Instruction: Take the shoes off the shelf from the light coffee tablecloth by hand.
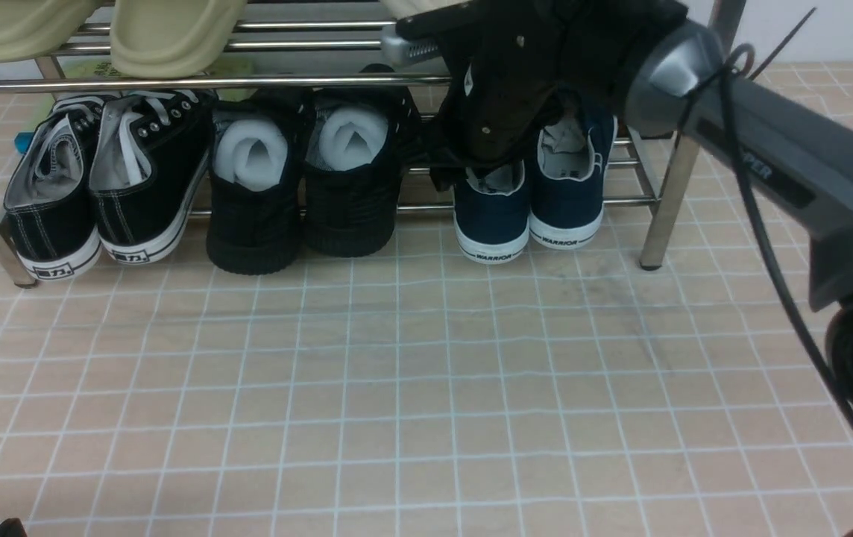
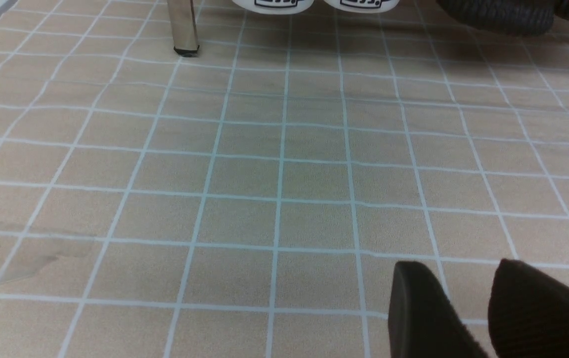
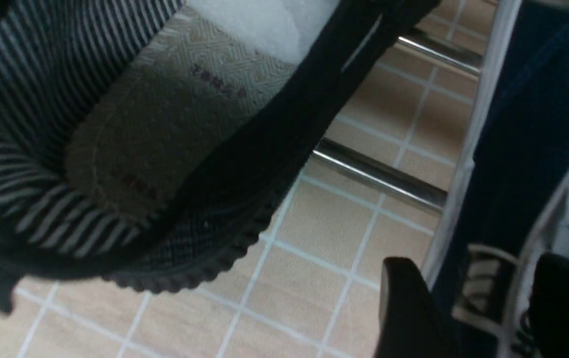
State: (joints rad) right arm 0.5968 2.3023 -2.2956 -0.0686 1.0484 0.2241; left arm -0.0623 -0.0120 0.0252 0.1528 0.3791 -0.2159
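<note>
The navy shoes stand side by side at the right end of the chrome shelf's (image 1: pixel 173 82) lowest tier, heels toward me: the left one (image 1: pixel 492 220) and the right one (image 1: pixel 568 205). My right gripper (image 1: pixel 488 170) reaches down onto the left shoe's heel opening. In the right wrist view the right gripper (image 3: pixel 478 278) is open, straddling that navy shoe's (image 3: pixel 513 124) side wall, one finger outside, one inside. My left gripper (image 2: pixel 458 271) hovers open and empty over the light coffee tablecloth (image 1: pixel 426 388), at the near left corner.
Black lace-up sneakers (image 1: pixel 98 186) and all-black shoes with white foam inserts (image 1: pixel 300 179) fill the same tier to the left. Beige slippers (image 1: pixel 165 30) rest on the upper bars. A shelf leg (image 1: pixel 665 201) stands just right of the navy pair. The right arm's cable (image 1: pixel 777 283) hangs alongside.
</note>
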